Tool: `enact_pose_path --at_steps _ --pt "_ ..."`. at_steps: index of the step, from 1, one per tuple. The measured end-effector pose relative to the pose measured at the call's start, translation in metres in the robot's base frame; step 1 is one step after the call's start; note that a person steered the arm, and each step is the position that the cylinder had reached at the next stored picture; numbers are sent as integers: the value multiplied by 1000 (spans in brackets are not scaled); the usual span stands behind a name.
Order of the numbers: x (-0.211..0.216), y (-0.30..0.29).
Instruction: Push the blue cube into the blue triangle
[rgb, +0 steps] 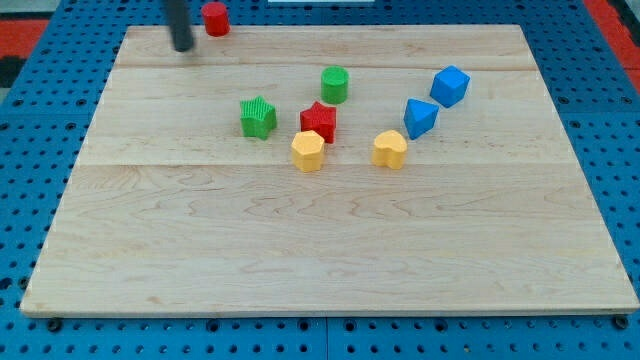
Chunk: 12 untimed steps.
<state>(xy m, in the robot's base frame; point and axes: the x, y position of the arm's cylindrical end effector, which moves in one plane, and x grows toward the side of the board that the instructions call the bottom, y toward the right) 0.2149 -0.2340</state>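
The blue cube (450, 86) sits at the view's upper right of the wooden board (330, 260). The blue triangle (419, 117) lies just below and left of it, a small gap between them. My tip (184, 47) is at the view's top left, near the board's top edge, far left of both blue blocks. A red cylinder (216, 18) stands just right of and above the tip.
A green cylinder (335, 84), a green star (258, 117), a red star (318, 121), a yellow hexagon-like block (308, 151) and a yellow heart-like block (390, 149) cluster in the board's middle, left of the blue blocks. Blue pegboard surrounds the board.
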Motion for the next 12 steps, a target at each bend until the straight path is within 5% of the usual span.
enact_pose_path --at_steps 2,3,4,7,8,10,12 --pt "-23 -23" --pt "6 37" --pt "55 125" --pt "39 449" --pt "85 438" --pt "92 337" --pt "103 454"
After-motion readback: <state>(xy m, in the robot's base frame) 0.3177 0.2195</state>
